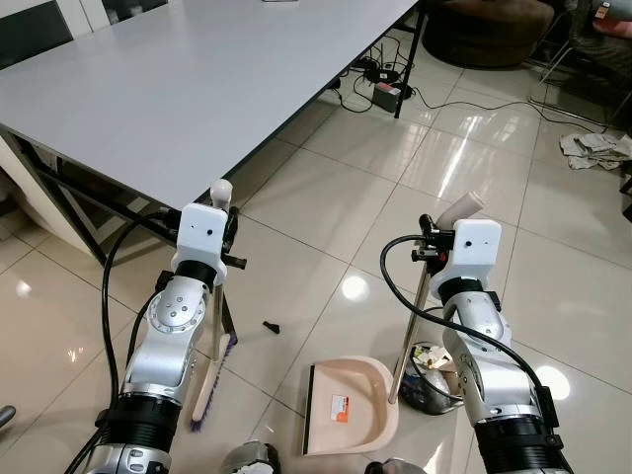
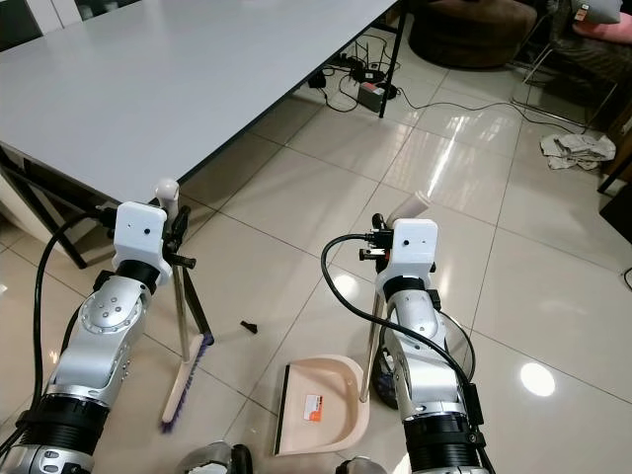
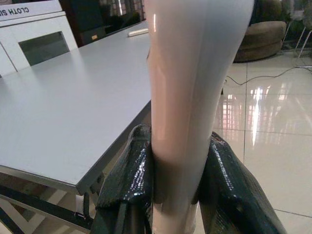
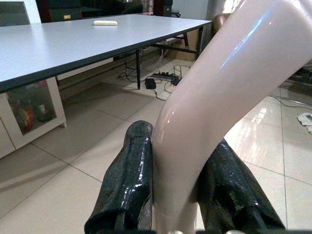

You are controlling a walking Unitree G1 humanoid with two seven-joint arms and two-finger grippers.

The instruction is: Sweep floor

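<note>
Grippers clenched on broom and dustpan handles
Left gripper (image 3: 178, 195) grasps broom (image 1: 211, 380); right gripper (image 4: 180, 195) grasps dustpan (image 1: 348, 405), pan on floor below it

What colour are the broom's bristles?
Purple, on the broom held by the left gripper; clearest in the left eye view.

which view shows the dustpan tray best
The left eye view: the whole beige dustpan lies flat on the floor tiles, its pole rising to the right gripper. The right eye view shows the whole tray too. The right wrist view shows its handle close up.
</note>
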